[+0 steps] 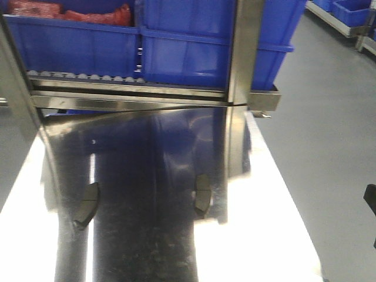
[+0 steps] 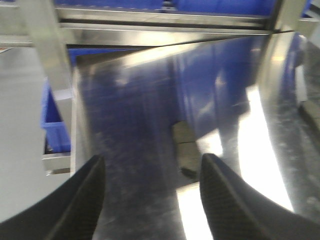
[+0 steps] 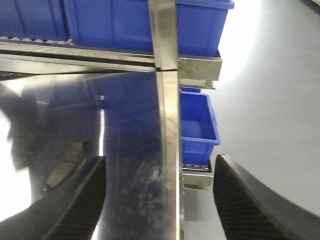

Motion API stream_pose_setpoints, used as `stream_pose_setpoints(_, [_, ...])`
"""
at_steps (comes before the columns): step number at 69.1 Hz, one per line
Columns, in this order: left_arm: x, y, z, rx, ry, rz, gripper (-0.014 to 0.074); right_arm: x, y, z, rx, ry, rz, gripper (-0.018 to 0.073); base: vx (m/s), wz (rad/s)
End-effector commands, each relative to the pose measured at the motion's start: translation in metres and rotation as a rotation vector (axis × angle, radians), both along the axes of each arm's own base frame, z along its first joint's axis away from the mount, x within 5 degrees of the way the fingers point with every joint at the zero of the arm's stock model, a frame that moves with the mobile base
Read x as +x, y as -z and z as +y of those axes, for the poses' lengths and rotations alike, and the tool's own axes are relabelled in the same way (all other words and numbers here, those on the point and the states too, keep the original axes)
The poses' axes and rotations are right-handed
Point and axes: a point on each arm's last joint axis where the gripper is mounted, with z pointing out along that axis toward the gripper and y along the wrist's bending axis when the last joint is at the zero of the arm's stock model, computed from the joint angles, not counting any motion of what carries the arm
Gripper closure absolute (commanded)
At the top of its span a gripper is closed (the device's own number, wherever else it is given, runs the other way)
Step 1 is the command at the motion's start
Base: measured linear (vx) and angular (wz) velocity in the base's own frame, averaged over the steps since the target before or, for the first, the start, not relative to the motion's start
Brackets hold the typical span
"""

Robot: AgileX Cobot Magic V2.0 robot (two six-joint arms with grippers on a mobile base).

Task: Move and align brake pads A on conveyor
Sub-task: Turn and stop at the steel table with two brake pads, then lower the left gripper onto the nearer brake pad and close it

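Two dark-grey curved brake pads lie flat on a shiny steel table [image 1: 276, 235], one at the left [image 1: 87, 204] and one right of centre [image 1: 202, 194]. In the left wrist view my left gripper [image 2: 152, 172] hangs open over the table with nothing between its fingers. A brake pad [image 2: 186, 150] lies just ahead of it, close to the right finger [image 2: 225, 195]. My right gripper [image 3: 157, 182] is open and empty above the table's right edge. Another pad [image 3: 67, 162] lies beside its left finger [image 3: 80, 200]. The conveyor is the steel table the pads lie on.
Blue bins [image 1: 205, 41] stand on a roller rack at the table's far end, one holding red parts [image 1: 35, 9]. A steel upright post [image 1: 244, 53] rises at the back right. A smaller blue bin [image 3: 199, 125] sits low beside the table. Grey floor [image 1: 329, 117] lies to the right.
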Motion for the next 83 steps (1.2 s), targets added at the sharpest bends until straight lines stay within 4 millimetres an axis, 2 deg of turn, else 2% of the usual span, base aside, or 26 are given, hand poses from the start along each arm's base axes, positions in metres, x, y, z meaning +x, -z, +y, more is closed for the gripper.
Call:
stream_pose_setpoints(1, [0.0026, -0.0135, -0.0003, -0.019, -0.004, -0.082, 0.0200, 0.0035, -0.0139, 0.0001, 0.007, 0.003, -0.086, 0.0109, 0.05, 0.35])
stream_pose_setpoints(37, [0.0026, -0.0135, -0.0003, -0.019, -0.004, -0.082, 0.0200, 0.0035, -0.0139, 0.0001, 0.007, 0.003, -0.086, 0.0109, 0.02, 0.19])
stream_pose_setpoints(83, [0.0026, -0.0135, -0.0004, -0.021, -0.004, -0.082, 0.0200, 0.0035, -0.0139, 0.0001, 0.007, 0.003, -0.086, 0.0109, 0.00, 0.01])
